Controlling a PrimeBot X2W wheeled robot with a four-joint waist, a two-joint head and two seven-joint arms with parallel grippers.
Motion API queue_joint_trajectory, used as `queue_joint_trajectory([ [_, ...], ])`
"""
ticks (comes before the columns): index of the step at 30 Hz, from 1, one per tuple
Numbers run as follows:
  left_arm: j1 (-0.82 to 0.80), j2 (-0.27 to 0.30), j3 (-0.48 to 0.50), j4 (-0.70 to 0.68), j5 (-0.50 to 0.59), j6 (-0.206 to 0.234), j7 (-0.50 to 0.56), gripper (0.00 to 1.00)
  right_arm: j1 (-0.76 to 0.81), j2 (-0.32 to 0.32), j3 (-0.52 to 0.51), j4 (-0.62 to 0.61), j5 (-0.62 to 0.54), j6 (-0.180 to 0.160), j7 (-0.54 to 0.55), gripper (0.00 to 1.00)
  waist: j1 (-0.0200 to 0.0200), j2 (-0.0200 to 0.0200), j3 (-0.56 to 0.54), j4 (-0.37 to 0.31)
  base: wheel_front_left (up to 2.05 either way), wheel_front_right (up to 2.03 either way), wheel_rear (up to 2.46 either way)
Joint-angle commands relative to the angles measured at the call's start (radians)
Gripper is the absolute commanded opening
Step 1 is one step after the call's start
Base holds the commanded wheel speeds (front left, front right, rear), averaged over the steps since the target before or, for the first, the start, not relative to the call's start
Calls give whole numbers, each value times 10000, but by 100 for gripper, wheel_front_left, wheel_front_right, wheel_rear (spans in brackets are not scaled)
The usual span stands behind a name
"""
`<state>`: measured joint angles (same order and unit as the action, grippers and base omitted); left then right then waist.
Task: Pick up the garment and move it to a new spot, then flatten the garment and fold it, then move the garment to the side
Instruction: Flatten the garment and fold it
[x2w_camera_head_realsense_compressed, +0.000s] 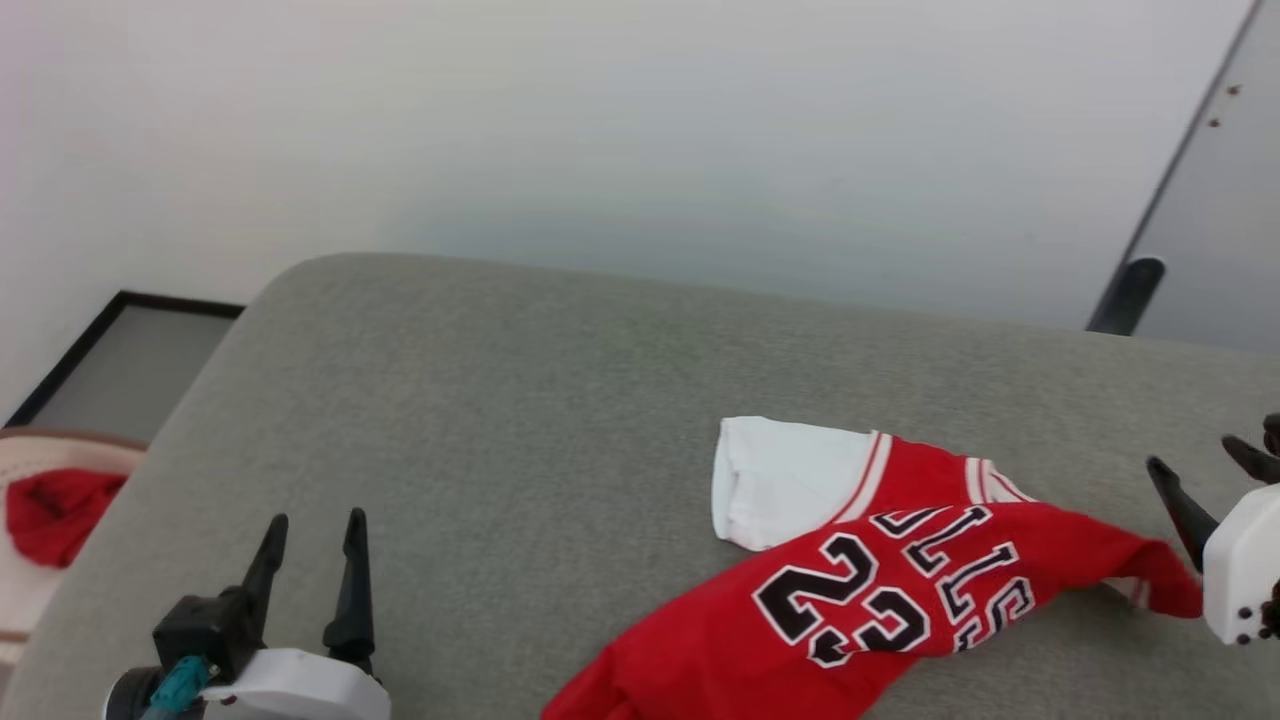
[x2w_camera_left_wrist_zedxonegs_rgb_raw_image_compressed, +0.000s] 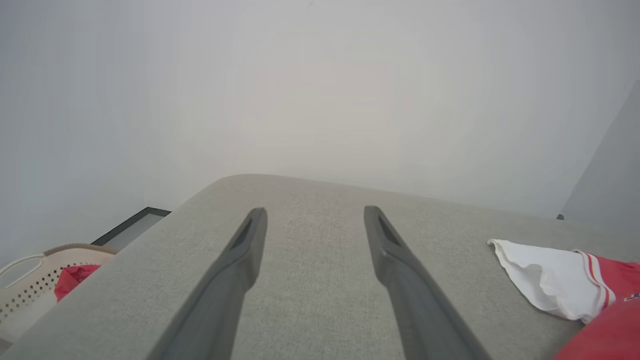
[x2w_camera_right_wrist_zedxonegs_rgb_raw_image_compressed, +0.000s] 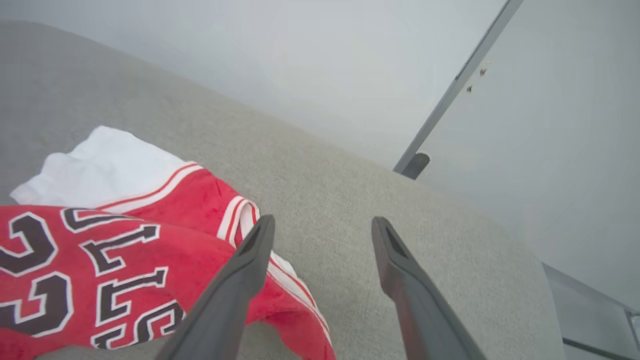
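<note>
A grey woven-fabric cushion with rounded corners (x2w_camera_head_realsense_compressed: 520, 380) sits before a plain white wall (x2w_camera_head_realsense_compressed: 600, 120), a black-framed grey panel (x2w_camera_head_realsense_compressed: 130, 370) at left, a slanted grey bar (x2w_camera_head_realsense_compressed: 1128, 290) at right.

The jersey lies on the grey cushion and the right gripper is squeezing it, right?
No. The jersey does lie on the grey cushion, but the right gripper is open, with nothing between its fingers, as the right wrist view shows.

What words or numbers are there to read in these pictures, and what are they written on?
"23": big black digits edged in white, on the red garment, sideways in the head view.
"LLS": the end of a word in the same lettering, beside the number on the garment; a fold creases the letters before it, so they cannot be read whole.
No other writing can be made out.
</note>
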<state>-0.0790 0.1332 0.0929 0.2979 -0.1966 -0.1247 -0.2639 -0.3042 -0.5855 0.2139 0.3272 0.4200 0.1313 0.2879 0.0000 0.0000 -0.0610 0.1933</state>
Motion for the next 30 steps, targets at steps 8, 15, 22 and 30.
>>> queue_joint_trajectory([
  [8, 145, 131, 44, -291, -112, -50, 2, 100, 1314, 920, -918, -1438, -1249, -10, -1816, 100, 0, 0, -75, -1070, 0, 0, 0],
  [15, -64, 434, 140, -355, -375, -62, 2, 100, 2669, 2386, -1949, -2655, -2399, -10, -2802, 100, 0, 0, 95, -1882, 0, 0, 0],
  [22, -412, 809, -79, -529, -832, -71, 319, 100, 3262, 3333, -2064, -3316, -2978, -10, -3027, 100, 0, 0, 331, -2704, 0, 0, 0],
  [30, -1748, 2098, -1727, -829, -2521, -73, 2312, 100, 2930, 3625, -1843, -3582, -2970, -10, -2908, 100, 0, 0, 716, -3439, 0, 0, 0],
])
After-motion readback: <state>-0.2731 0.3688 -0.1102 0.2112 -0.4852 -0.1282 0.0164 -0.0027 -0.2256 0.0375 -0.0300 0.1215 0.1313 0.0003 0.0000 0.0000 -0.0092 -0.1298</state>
